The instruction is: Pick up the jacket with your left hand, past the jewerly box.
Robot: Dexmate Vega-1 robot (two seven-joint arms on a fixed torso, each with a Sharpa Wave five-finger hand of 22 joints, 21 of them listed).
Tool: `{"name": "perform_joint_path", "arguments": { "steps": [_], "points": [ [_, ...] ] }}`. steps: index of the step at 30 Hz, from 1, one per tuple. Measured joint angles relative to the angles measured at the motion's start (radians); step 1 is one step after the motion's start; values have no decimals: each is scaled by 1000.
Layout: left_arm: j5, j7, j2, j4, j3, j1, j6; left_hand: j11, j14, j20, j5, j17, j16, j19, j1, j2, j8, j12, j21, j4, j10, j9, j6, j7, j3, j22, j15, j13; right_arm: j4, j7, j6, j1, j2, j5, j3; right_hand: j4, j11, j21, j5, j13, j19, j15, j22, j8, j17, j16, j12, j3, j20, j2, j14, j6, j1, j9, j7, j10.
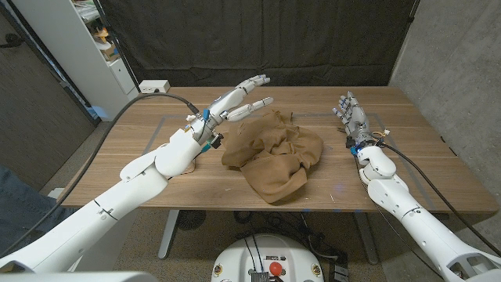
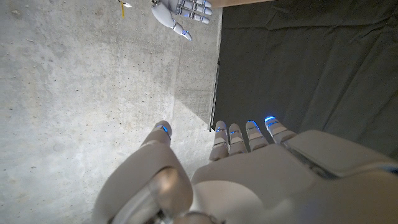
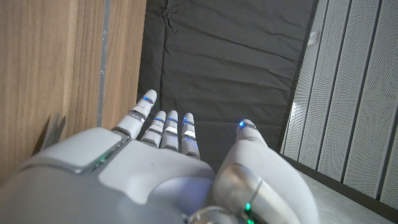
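The left robot hand (image 1: 239, 100) is held spread and empty high above the far-left edge of the crumpled brown jacket (image 1: 272, 153), which is heaped mid-table (image 1: 407, 168) without clear direction.

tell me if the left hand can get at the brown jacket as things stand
Probably yes. The left hand hovers open over the jacket's far-left edge, fingers spread, and nothing lies between them on the table; it likely only needs to lower and close.
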Motion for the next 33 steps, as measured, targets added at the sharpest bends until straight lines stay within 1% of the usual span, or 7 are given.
{"name": "perform_joint_path", "arguments": {
  "steps": [9,15,19,22,27,29,33],
  "points": [
    [20,-8,16,-24,0,5,14,0,0,16,0,0,0,16,4,-4,0,0,0,-7,0,0,0,0,-1,3,0,0,-15,-2,0,-10,-4,0,2,0,0,-8,0,0,0,0,0,0,0,0,0,0,0,0,0,0,0,0,0,0],
    [37,-20,24,-36,2,5,27,0,4,17,0,0,0,14,5,-2,0,0,0,-8,0,0,0,0,0,2,-4,0,-22,-8,0,-17,-5,1,4,0,0,-8,0,0,-4,0,0,0,-5,0,0,0,4,0,0,0,0,0,0,0],
    [50,-27,29,-45,4,2,34,0,4,25,0,0,0,6,9,1,0,0,0,-17,0,0,0,0,0,2,-4,0,-28,-11,0,-23,-5,1,6,0,0,-8,0,0,-4,0,0,0,-5,0,0,0,4,0,0,0,0,0,0,0],
    [57,-31,32,-48,5,1,37,0,4,25,0,0,0,6,15,-4,-1,0,0,-17,0,0,0,0,0,2,-4,0,-30,-13,0,-24,-5,1,7,0,0,-8,0,0,-4,0,0,0,-5,0,0,0,4,0,0,0,0,0,0,0],
    [77,-42,42,-61,7,-2,51,0,4,36,0,0,0,6,18,-8,-4,0,0,-23,0,0,-4,4,0,2,-4,0,-34,-17,1,-28,-5,1,9,0,0,-8,0,0,-4,0,0,0,-5,0,0,0,4,0,0,0,0,0,0,0],
    [82,-44,44,-64,8,-3,55,0,4,41,0,0,0,1,18,-8,-8,0,0,-24,0,0,-12,-4,-1,2,-4,0,-35,-18,2,-29,-5,1,9,0,0,-8,0,0,-4,0,0,0,-5,0,0,0,4,0,0,0,0,0,0,0],
    [89,-47,49,-74,10,-4,60,0,-1,45,0,1,0,-3,22,-12,-8,0,0,-29,0,0,-15,-7,-2,2,1,0,-35,-18,3,-29,-5,1,10,0,0,-8,0,0,-4,0,0,0,-5,0,0,0,4,0,0,0,0,0,0,0]
  ]
}}
